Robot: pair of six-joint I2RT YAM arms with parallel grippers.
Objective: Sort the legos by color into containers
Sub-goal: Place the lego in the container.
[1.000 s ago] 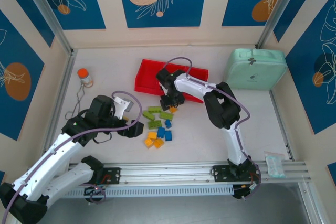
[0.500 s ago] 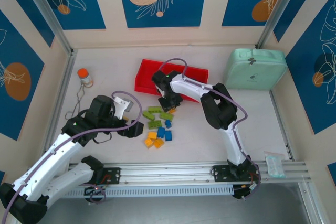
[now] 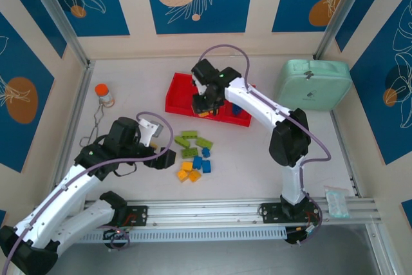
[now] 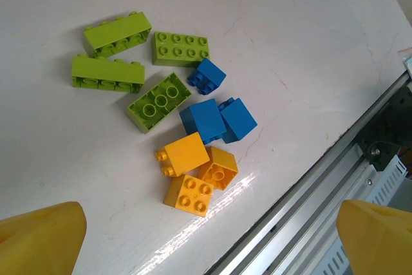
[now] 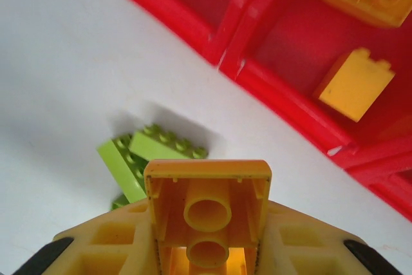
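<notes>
Orange-yellow brick [image 5: 207, 204]: we had it clenched in the right hand [image 3: 205, 104] at the red tray [image 3: 174, 96], likely bound for the compartment with matching bricks.
Left hand [image 3: 165, 158]: released, poised over the loose legos [image 4: 187, 133].

- I read the legos [image 4: 203, 120] as hard moulded plastic, smooth and lightly glossy.
- The orange-yellow lego [image 5: 207, 201] shows me a smooth, hollow plastic underside.
- The red tray [image 5: 257, 4] looks like shiny plastic.
- The worktop [image 4: 309, 43] is white, smooth, hairline-cracked, with a faint sheen.
- The rail [image 4: 309, 191] looks like bare silvery metal to me.
</notes>
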